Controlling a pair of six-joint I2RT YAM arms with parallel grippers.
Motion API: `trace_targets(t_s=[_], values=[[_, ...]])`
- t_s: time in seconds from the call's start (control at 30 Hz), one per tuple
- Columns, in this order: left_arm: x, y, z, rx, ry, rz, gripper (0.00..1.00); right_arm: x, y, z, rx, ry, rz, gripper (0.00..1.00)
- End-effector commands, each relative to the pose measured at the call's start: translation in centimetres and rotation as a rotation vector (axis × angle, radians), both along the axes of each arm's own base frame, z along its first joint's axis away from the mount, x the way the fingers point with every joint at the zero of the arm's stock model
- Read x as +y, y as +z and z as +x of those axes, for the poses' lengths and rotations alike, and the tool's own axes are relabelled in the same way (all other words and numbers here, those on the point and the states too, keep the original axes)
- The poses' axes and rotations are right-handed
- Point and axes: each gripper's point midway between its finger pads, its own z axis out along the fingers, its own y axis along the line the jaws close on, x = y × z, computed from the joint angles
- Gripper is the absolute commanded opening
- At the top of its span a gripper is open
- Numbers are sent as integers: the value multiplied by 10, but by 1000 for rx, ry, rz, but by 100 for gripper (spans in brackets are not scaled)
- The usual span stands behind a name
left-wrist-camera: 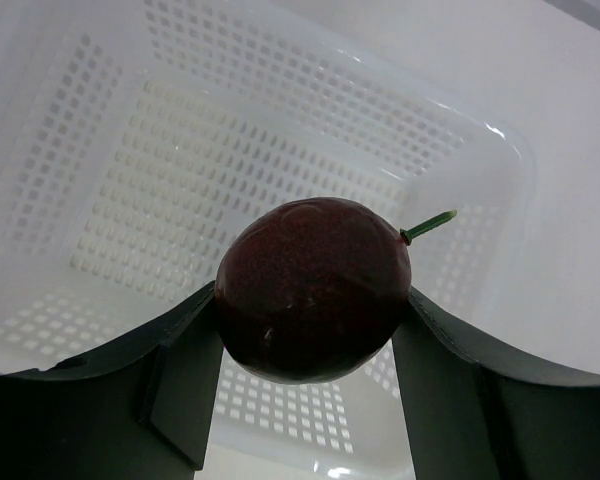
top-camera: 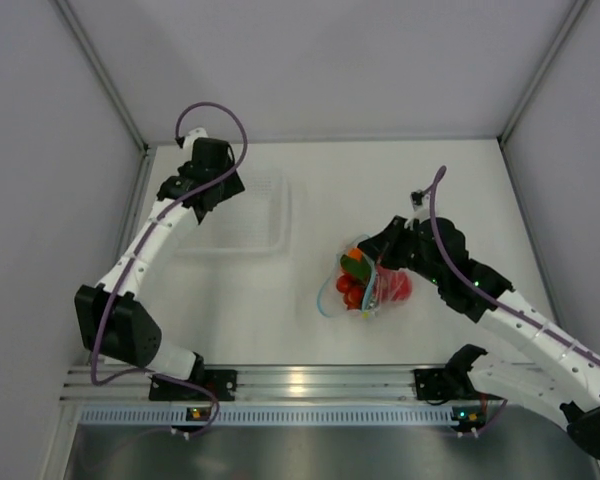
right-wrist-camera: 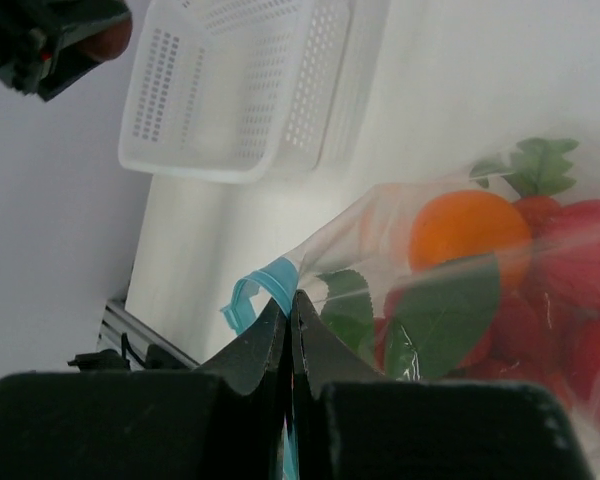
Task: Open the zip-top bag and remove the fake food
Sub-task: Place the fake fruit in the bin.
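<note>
My left gripper [left-wrist-camera: 313, 298] is shut on a dark purple-brown round fruit [left-wrist-camera: 315, 285] with a thin green stem, held above the white perforated basket [left-wrist-camera: 280, 130]. From above, that gripper [top-camera: 208, 180] hangs over the basket's left end. The zip-top bag [top-camera: 365, 282] lies mid-table, clear, with an orange [right-wrist-camera: 468, 228], green leaves and red fruits [right-wrist-camera: 570, 290] of fake food inside. My right gripper [right-wrist-camera: 291, 300] is shut on the bag's teal zip strip [right-wrist-camera: 265, 282] and holds that edge up; in the top view it [top-camera: 382, 262] sits at the bag's right side.
The basket [top-camera: 250, 215] stands at the back left of the table. Grey walls close in the left, right and far sides. A metal rail [top-camera: 300, 385] with both arm bases runs along the near edge.
</note>
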Motion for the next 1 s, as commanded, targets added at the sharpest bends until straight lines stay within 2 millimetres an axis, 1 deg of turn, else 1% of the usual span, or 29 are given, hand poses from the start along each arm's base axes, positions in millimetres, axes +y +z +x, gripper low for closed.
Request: trace_targets(t_s=[0.0,0.03,0.07,0.1,0.13,0.2,0.23,0.3,0.33,0.37,0.4,0.43,0.47,0.5,0.53,0.57,0.6,0.63,0.67,0.7,0.77,0.8,0.83,0.9,0.93,0.97], values=[[15,-14,35,44,23,-18,8,8,52,0,-124,66,69,0],[19,-19,41,56,32,-16,10,6,54,1,-130,60,64,0],[29,-22,47,64,53,-17,11,3,58,1,-144,52,53,0],[35,-32,50,84,70,-11,11,1,59,2,-145,47,47,0],[46,-48,55,119,104,0,11,0,58,2,-144,46,38,0],[60,-64,58,154,141,13,10,-2,60,3,-148,45,29,0],[76,-78,60,186,184,6,10,-3,61,3,-146,45,25,0],[88,-91,61,215,201,-17,9,-5,62,3,-152,49,15,0],[99,-96,62,227,224,-19,10,-5,61,3,-152,49,9,0],[104,-104,62,246,231,-12,13,-6,62,3,-153,48,8,0],[107,-109,64,258,235,-3,21,-7,62,4,-156,46,6,0],[110,-111,67,264,220,-2,26,-7,62,3,-157,49,8,0],[108,-121,68,289,207,-5,38,-7,62,3,-156,48,9,0],[119,-124,68,296,226,-22,45,-7,62,3,-157,50,8,0],[125,-127,67,306,228,-40,51,-9,63,4,-159,45,6,0],[126,-129,66,309,230,-45,64,-9,61,4,-157,46,-5,0],[129,-126,65,304,227,-45,69,-10,61,5,-157,42,-6,0],[128,-123,66,299,218,-44,74,-10,62,5,-158,43,-6,0],[127,-121,66,295,207,-50,94,-10,61,6,-156,42,-7,0],[125,-110,66,272,195,-52,98,-10,62,7,-158,42,-4,0],[123,-96,66,240,187,-64,98,-5,61,5,-148,62,9,0],[120,-78,65,200,175,-72,98,-3,62,6,-154,68,20,0],[118,-69,64,181,163,-78,98,-1,61,4,-148,79,28,0],[104,-47,65,134,91,-127,98,0,62,4,-143,81,42,0],[97,-29,62,94,55,-149,98,1,62,3,-144,85,46,0],[88,-18,61,72,16,-179,98,1,63,4,-144,80,53,0]])
